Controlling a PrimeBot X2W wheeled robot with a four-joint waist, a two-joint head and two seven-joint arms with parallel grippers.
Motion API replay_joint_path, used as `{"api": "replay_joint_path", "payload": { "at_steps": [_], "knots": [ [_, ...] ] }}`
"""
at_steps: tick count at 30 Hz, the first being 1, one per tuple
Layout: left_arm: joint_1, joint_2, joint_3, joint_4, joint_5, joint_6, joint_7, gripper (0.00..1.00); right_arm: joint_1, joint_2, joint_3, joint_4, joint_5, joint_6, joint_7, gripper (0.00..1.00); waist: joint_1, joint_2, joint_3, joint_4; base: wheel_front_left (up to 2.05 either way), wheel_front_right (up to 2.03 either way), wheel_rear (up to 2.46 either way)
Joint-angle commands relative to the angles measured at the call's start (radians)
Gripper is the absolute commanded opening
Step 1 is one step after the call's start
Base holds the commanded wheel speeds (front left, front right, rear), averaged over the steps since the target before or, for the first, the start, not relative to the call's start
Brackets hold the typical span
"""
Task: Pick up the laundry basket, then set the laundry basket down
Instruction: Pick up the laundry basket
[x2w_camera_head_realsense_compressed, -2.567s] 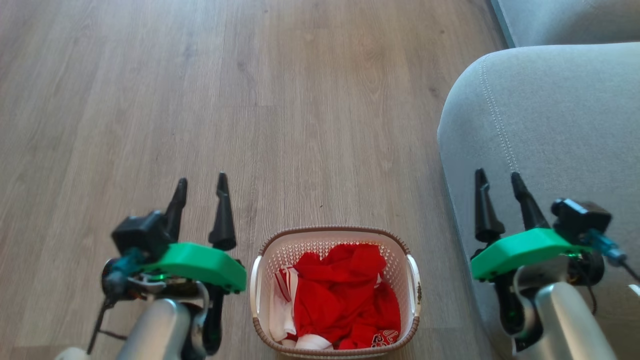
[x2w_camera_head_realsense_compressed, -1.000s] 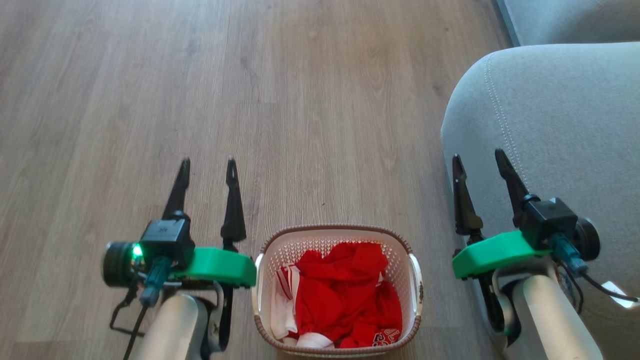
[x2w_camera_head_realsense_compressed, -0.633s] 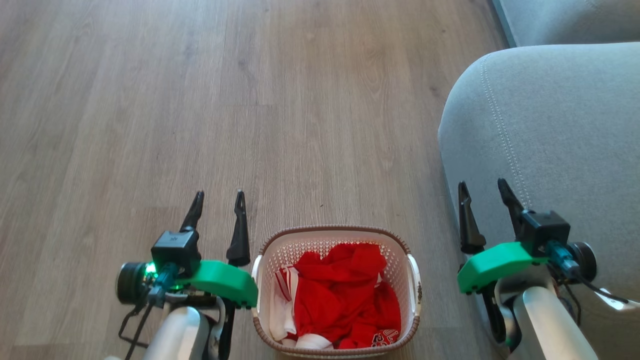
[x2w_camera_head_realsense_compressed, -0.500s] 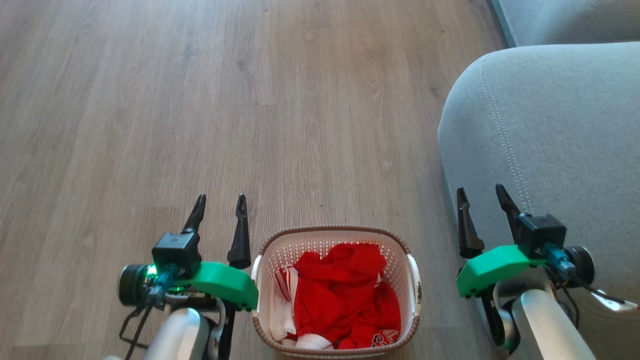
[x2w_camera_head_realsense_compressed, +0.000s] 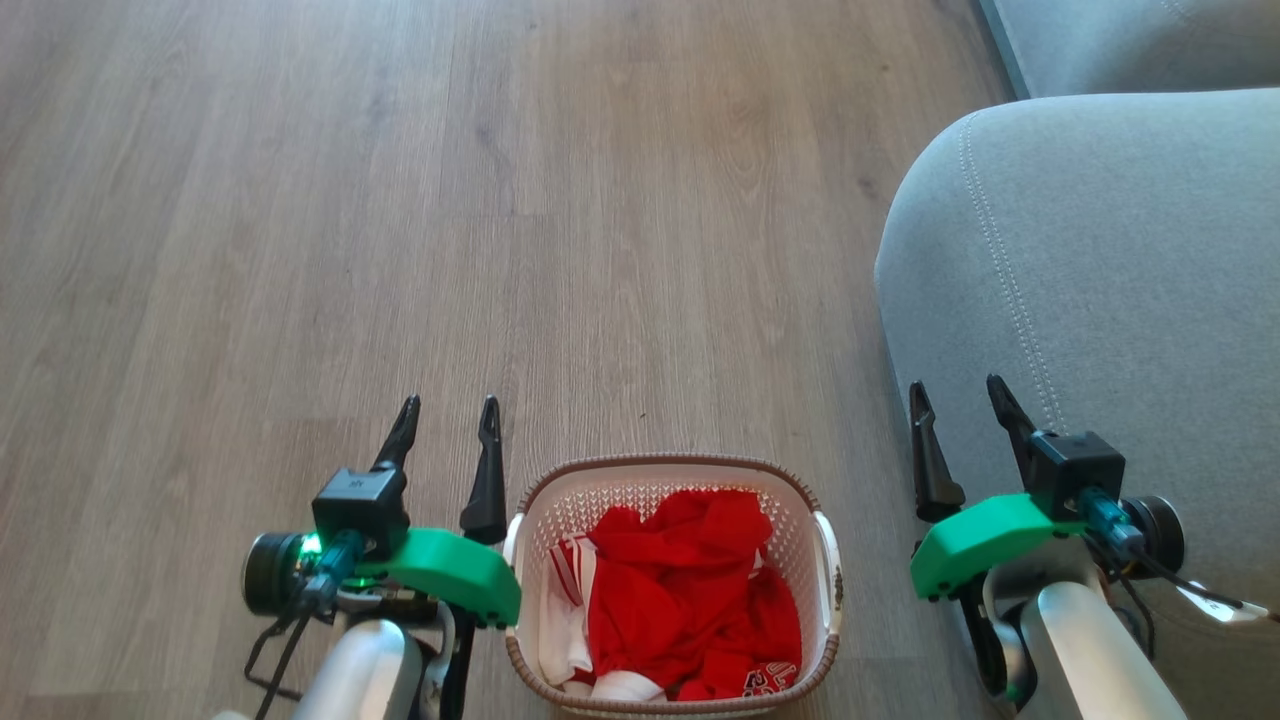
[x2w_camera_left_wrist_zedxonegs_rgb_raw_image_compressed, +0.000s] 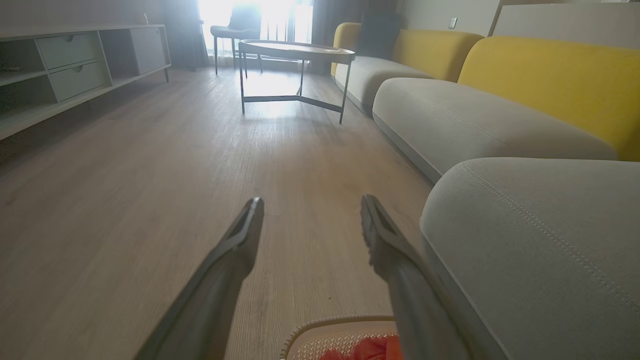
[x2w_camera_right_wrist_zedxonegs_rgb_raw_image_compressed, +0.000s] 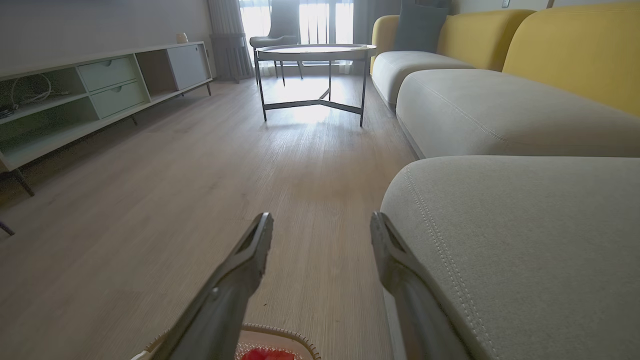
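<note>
The laundry basket (x2w_camera_head_realsense_compressed: 812, 520) stands on the wooden floor at the bottom middle of the head view, white and perforated with a brown braided rim, red and white clothes heaped inside. Its far rim (x2w_camera_left_wrist_zedxonegs_rgb_raw_image_compressed: 320, 327) peeks in at the bottom of the left wrist view, and again as the rim (x2w_camera_right_wrist_zedxonegs_rgb_raw_image_compressed: 280, 334) in the right wrist view. My left gripper (x2w_camera_head_realsense_compressed: 449, 412) hovers just left of the basket, open and empty, fingers pointing away from me. On the basket's right, my right gripper (x2w_camera_head_realsense_compressed: 957, 394) is open and empty too, beside the sofa.
A grey sofa arm (x2w_camera_head_realsense_compressed: 1100, 290) bulges in on the right, close to my right gripper. Further off are yellow-backed sofa seats (x2w_camera_right_wrist_zedxonegs_rgb_raw_image_compressed: 500, 100), a round metal-legged coffee table (x2w_camera_right_wrist_zedxonegs_rgb_raw_image_compressed: 315, 55) and a low sideboard (x2w_camera_right_wrist_zedxonegs_rgb_raw_image_compressed: 100, 85) along the left wall. Bare wooden floor (x2w_camera_head_realsense_compressed: 400, 200) stretches ahead.
Both grippers have drawn back toward me and lower in the head view, the left one shifting right, nearer the basket. Both stay open. The basket has not moved.
</note>
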Motion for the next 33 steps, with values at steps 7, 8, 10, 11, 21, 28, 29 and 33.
{"api": "replay_joint_path", "payload": {
  "at_steps": [7,8,10,11,21,28,29,33],
  "knots": [
    [-0.036,-0.002,0.036,-0.023,-0.010,-0.003,-0.005,1.00,-0.036,-0.007,0.026,-0.026,-0.003,0.007,-0.005,1.00,0.0000,0.0000,-0.005,-0.004,0.00,0.00,0.00],
    [-0.036,-0.002,0.035,-0.021,-0.008,-0.003,-0.005,1.00,-0.036,-0.007,0.026,-0.026,-0.003,0.007,-0.005,1.00,0.0000,0.0000,-0.006,-0.004,0.00,0.00,0.00],
    [-0.037,-0.002,0.034,-0.018,-0.005,-0.004,-0.005,1.00,-0.035,-0.007,0.025,-0.026,-0.004,0.007,-0.005,1.00,0.0000,0.0000,-0.006,-0.005,0.00,0.00,0.00],
    [-0.038,-0.002,0.033,-0.017,-0.005,-0.004,-0.005,1.00,-0.035,-0.007,0.024,-0.025,-0.005,0.007,-0.005,1.00,0.0000,0.0000,-0.005,-0.005,0.00,0.00,0.00],
    [-0.056,-0.002,0.008,0.051,-0.043,-0.014,-0.005,1.00,-0.068,-0.007,0.036,0.051,-0.031,0.007,-0.005,1.00,0.0000,0.0000,0.047,-0.009,0.00,0.00,0.00],
    [-0.144,-0.002,-0.024,0.130,-0.045,-0.018,-0.005,1.00,-0.167,-0.007,0.001,0.145,-0.028,0.007,-0.005,1.00,0.0000,0.0000,0.183,-0.010,0.00,0.00,0.00],
    [-0.162,-0.002,-0.027,0.144,-0.046,-0.020,-0.005,1.00,-0.183,-0.007,0.000,0.160,-0.033,0.007,-0.005,1.00,0.0000,0.0000,0.208,-0.009,0.00,0.00,0.00],
    [-0.240,-0.002,-0.039,0.218,-0.060,-0.025,-0.005,1.00,-0.251,-0.007,0.006,0.224,-0.036,0.007,-0.005,1.00,0.0000,0.0000,0.303,-0.005,0.00,0.00,0.00]
  ]
}}
